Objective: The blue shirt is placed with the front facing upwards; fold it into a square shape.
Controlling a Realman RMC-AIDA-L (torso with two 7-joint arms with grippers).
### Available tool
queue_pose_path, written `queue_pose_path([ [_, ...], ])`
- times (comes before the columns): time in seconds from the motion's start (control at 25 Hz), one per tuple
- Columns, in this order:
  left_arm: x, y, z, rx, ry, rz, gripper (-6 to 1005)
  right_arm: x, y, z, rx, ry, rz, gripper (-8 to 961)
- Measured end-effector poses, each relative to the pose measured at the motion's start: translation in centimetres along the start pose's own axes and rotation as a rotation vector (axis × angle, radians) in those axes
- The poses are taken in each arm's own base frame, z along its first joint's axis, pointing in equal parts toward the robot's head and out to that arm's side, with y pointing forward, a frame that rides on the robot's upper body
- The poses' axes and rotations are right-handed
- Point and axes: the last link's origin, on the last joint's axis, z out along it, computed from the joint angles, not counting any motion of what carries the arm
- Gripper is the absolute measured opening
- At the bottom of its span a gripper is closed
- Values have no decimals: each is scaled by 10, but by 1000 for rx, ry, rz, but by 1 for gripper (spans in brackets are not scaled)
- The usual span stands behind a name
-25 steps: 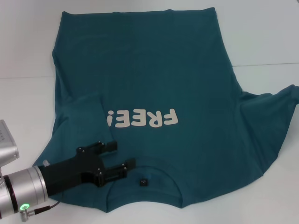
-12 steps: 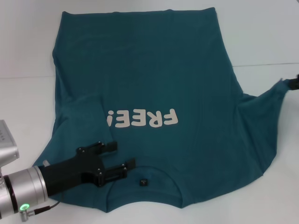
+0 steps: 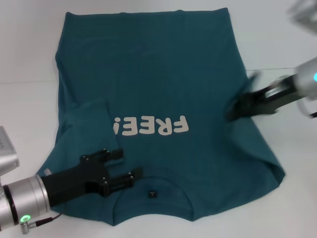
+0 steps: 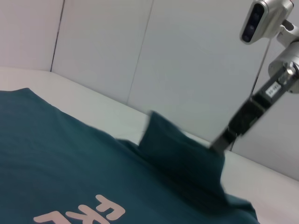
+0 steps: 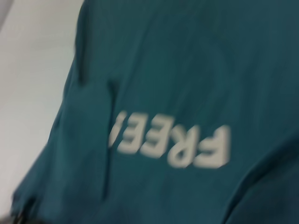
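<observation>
**Q:** One garment, or more?

**A:** One only: the blue shirt [image 3: 163,89], spread face up on a white table [image 3: 25,49], collar nearest the robot, hem farthest. One line of off-white lettering [image 3: 151,126] crosses the chest.

**Q:** Which grippers show?

**A:** Two. Nearest, the left gripper [image 3: 130,169] lies low over the shoulder, just beside the collar, its fingers spread apart and holding nothing. The folded-in sleeve [image 3: 86,116] sits beneath it.

**Q:** And farther off?

**A:** The right gripper [image 3: 237,110] pinches the other sleeve [image 4: 180,149], lifted off the table and carried over the shirt's body, so bunched cloth hides its fingertips. Behind it stands a pale panelled wall [image 4: 187,60].
</observation>
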Motion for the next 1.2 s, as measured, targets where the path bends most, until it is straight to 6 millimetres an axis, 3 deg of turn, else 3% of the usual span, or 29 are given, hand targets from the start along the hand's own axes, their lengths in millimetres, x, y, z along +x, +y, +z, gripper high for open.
queue_pose_path([
  [0.2, -1, -1, -3, 7, 2, -4, 820, 8, 37, 39, 18, 134, -108, 1],
  [0.36, -2, -1, -4, 9, 2, -7, 820, 13, 40, 50, 78, 167, -134, 1],
  [0.8, -2, -1, -3, 10, -3, -2, 820, 20, 10, 35, 72, 113, -37, 2],
  [1.2, 0, -1, 0, 4, -3, 2, 820, 22, 12, 32, -3, 101, -31, 25],
])
